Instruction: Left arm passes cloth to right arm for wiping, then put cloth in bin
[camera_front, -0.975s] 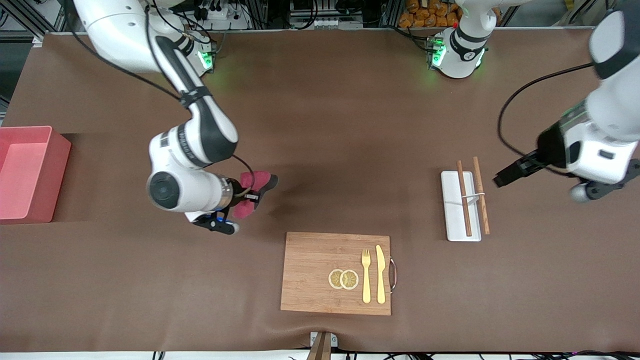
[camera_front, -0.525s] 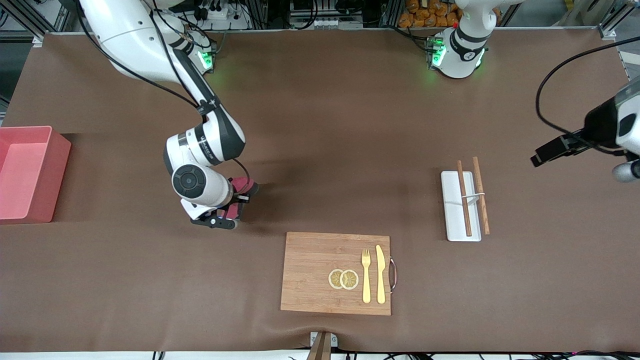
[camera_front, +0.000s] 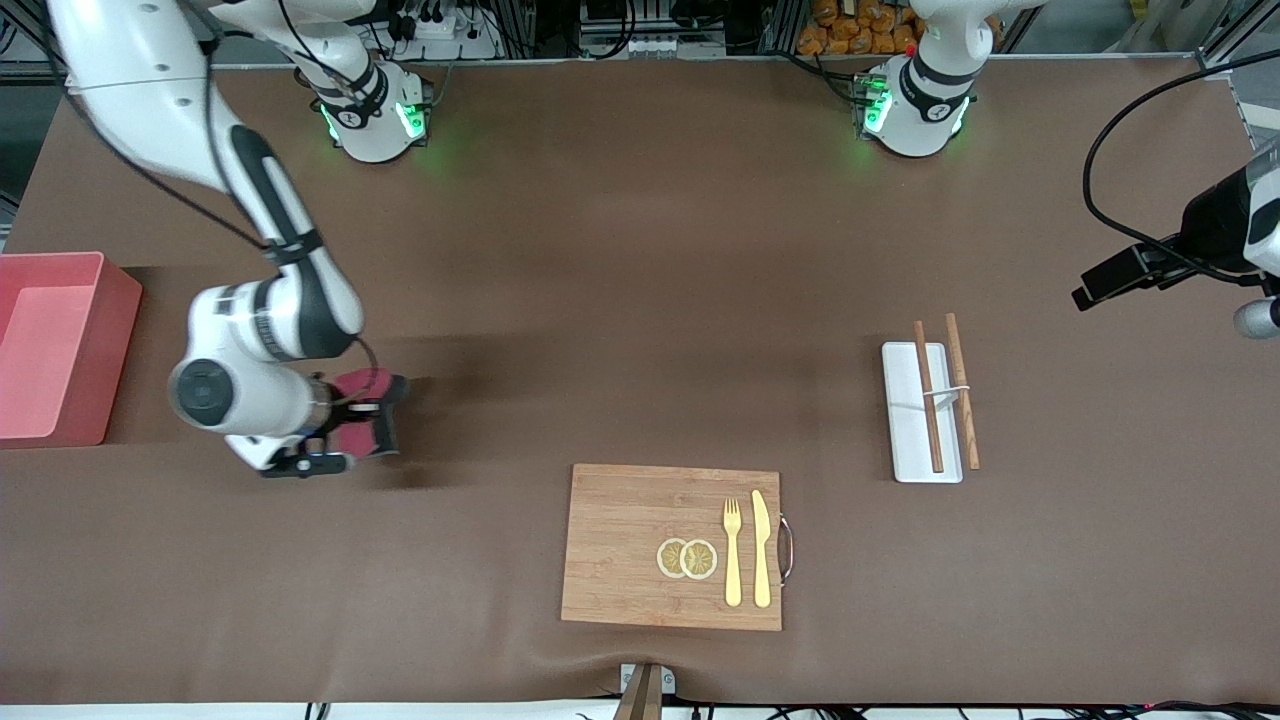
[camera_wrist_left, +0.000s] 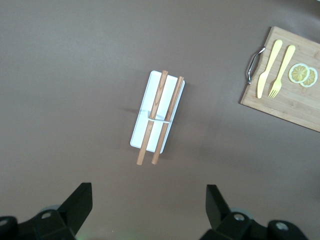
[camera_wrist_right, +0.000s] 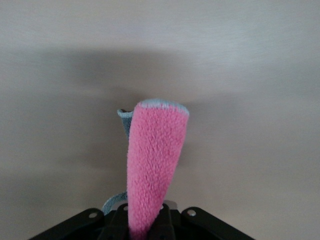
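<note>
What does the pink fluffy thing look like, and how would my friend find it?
Start at the big pink bin at the right arm's end of the brown table. Beside it, the right claw is shut on the cloth. It is the only soft, fuzzy thing here, crimson-pink with a grey edge.

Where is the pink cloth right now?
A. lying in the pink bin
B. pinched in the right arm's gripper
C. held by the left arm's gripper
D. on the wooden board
B: the cloth sticks out from the shut right gripper, with the bin apart from it.
</note>
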